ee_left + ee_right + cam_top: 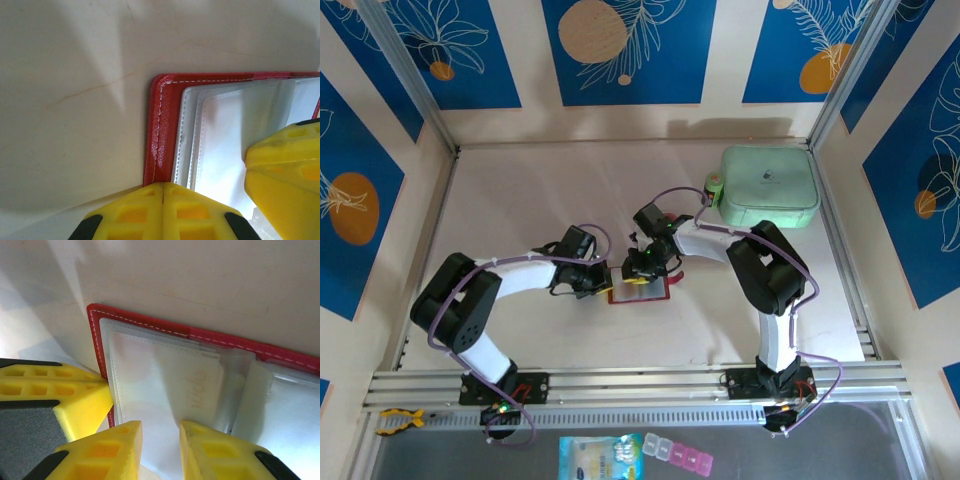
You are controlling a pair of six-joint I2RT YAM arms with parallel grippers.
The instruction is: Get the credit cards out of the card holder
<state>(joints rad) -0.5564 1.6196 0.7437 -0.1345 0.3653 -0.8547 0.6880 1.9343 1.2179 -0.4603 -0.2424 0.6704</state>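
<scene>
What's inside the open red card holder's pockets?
Stacked clear pockets in the red card holder, one showing faint raised lettering. Whether that is a credit card is unclear; the lower part is hidden behind the right gripper's fingers.

Bright even light, soft shadows, wrist pics fairly sharp

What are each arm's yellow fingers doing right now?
Left gripper: closed, at the card holder's red edge.
Right gripper: slightly open over the clear pockets, nothing visibly held.
</scene>
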